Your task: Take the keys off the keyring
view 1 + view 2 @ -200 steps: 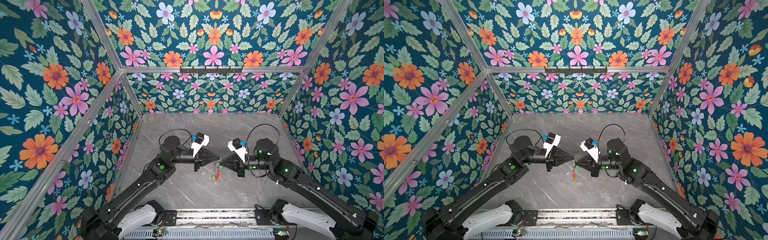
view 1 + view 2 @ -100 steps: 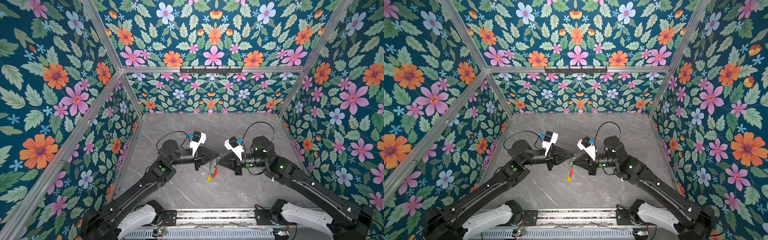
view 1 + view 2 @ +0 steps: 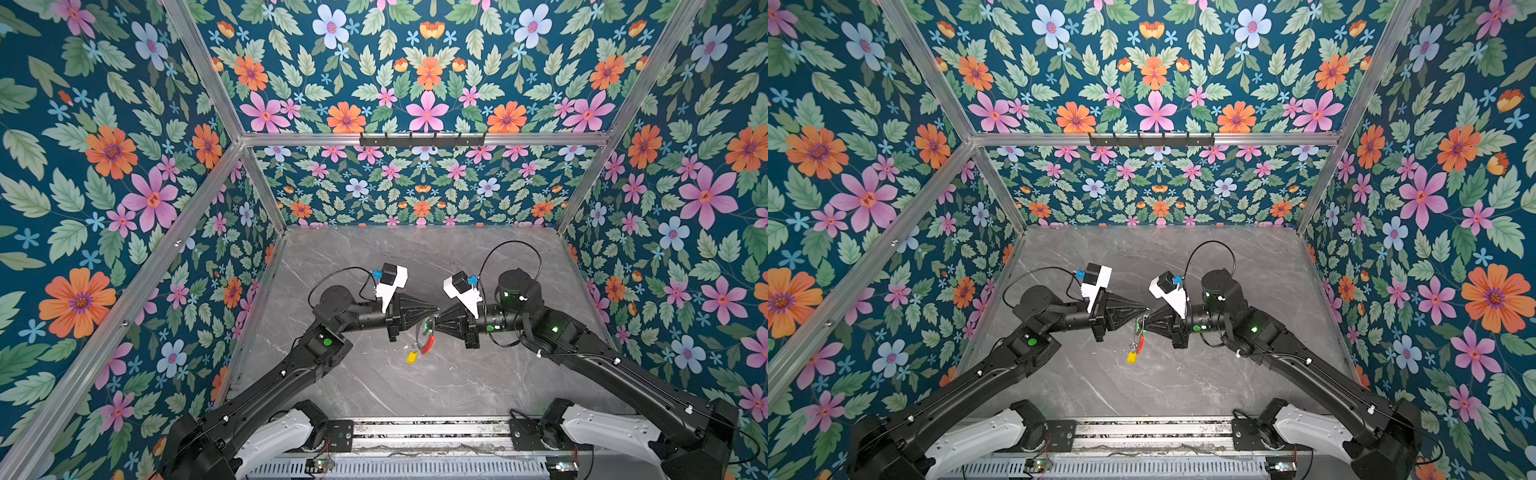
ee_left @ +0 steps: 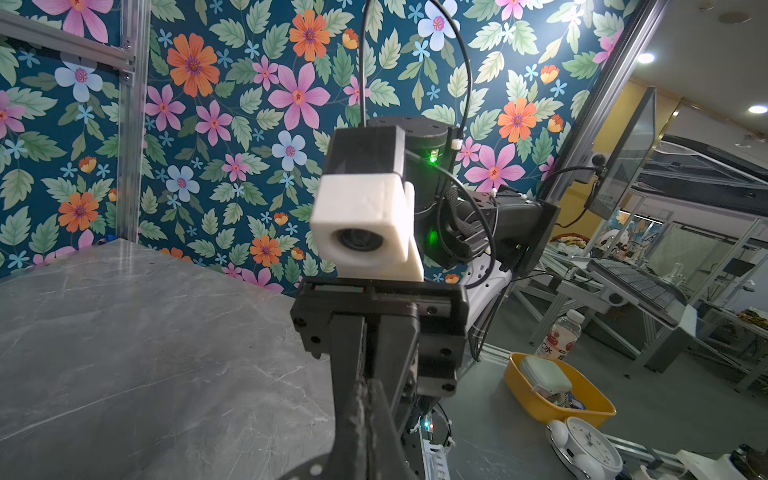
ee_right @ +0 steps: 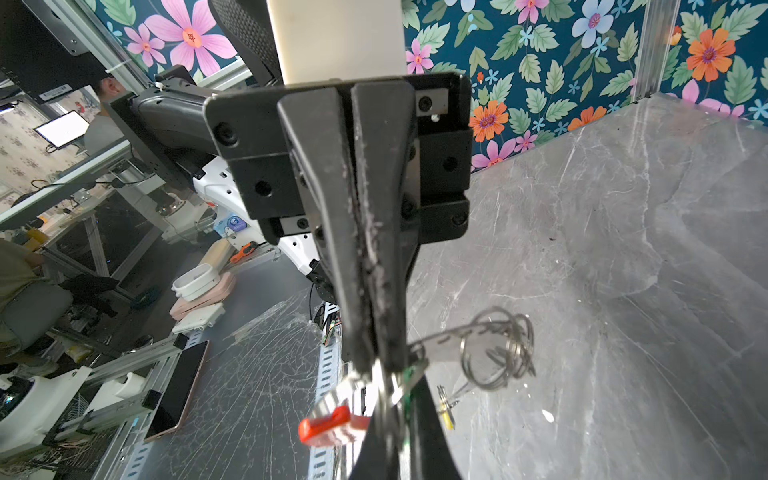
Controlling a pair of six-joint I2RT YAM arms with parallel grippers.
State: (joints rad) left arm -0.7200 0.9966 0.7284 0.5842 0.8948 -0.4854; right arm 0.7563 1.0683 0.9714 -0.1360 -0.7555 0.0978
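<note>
In both top views my left gripper (image 3: pixel 435 310) (image 3: pixel 1145 309) and right gripper (image 3: pixel 435 319) (image 3: pixel 1147 320) meet tip to tip above the table's middle, both shut. The keyring (image 3: pixel 428 344) (image 3: pixel 1141 344) hangs from that meeting point, red sleeve downward. The yellow key (image 3: pixel 411 357) (image 3: pixel 1132 358) dangles lowest. The green key (image 3: pixel 427 324) sits right at the tips. In the right wrist view the left gripper's fingertips (image 5: pixel 372 353) pinch the bunch, and the green key (image 5: pixel 409 374) lies against my right gripper (image 5: pixel 395 399). Silver rings (image 5: pixel 498 349) and the red sleeve (image 5: pixel 332 424) swing loose. The left wrist view hides the bunch.
The grey marble table (image 3: pixel 415 257) has floral walls on three sides and a metal rail (image 3: pixel 428 432) along its front edge. Beyond the open front a yellow bin (image 4: pixel 582 399) and a white clock (image 4: pixel 586 446) sit low.
Both arms shifted slightly while the tips stayed together. The hanging bunch has swung, and the yellow key now sticks out lower left of the red sleeve.
</note>
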